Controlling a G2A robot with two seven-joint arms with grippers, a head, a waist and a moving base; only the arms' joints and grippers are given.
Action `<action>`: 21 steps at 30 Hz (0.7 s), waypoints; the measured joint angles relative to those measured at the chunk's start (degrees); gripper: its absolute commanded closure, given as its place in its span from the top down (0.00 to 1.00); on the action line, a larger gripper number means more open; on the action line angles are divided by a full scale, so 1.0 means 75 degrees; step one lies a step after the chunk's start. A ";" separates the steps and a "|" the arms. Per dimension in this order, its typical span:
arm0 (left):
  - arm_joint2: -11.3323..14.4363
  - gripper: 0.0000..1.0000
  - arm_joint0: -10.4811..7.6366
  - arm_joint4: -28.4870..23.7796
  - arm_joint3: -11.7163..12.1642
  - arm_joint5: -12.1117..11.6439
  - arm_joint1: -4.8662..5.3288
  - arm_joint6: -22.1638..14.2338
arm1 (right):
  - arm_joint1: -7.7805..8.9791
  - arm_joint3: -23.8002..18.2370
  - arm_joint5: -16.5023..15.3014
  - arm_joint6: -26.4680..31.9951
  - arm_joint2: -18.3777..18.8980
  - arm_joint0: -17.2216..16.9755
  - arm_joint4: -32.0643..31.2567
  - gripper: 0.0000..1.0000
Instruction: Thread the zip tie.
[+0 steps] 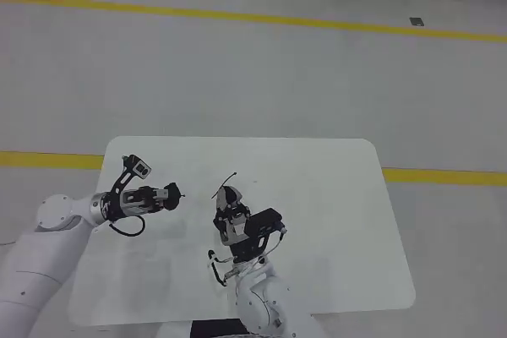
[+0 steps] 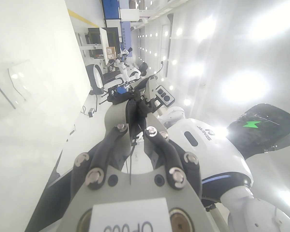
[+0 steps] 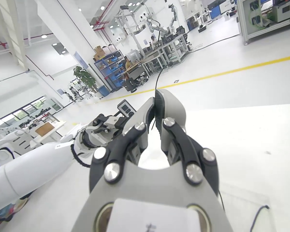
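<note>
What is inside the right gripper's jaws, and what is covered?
A thin black zip tie, pinched in the right gripper, jaws closed. One end sticks out past the tips; the stretch clamped inside is covered.

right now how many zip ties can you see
2. One zip tie is pinched in the left gripper, the other tie in the right gripper, tip poking out past it. The clear bag may hold more.
</note>
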 measured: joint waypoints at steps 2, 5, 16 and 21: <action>0.0000 0.00 0.0000 0.0000 0.0000 0.0000 0.0000 0.0000 | 0.0000 0.0000 0.0000 0.0000 0.0000 0.0000 0.0000 0.00; 0.0000 0.00 0.0000 0.0000 0.0000 0.0000 0.0000 0.0000 | 0.0000 0.0000 0.0000 0.0000 0.0000 0.0000 0.0000 0.00; 0.0000 0.00 0.0000 0.0000 0.0000 0.0000 0.0000 0.0000 | -0.0018 0.0336 0.0351 -0.0398 -0.0256 0.0327 0.0221 0.00; 0.0000 0.00 0.0000 0.0000 0.0000 0.0000 0.0000 0.0000 | 0.0014 0.0691 0.1038 -0.0671 -0.0671 0.0724 0.0193 0.00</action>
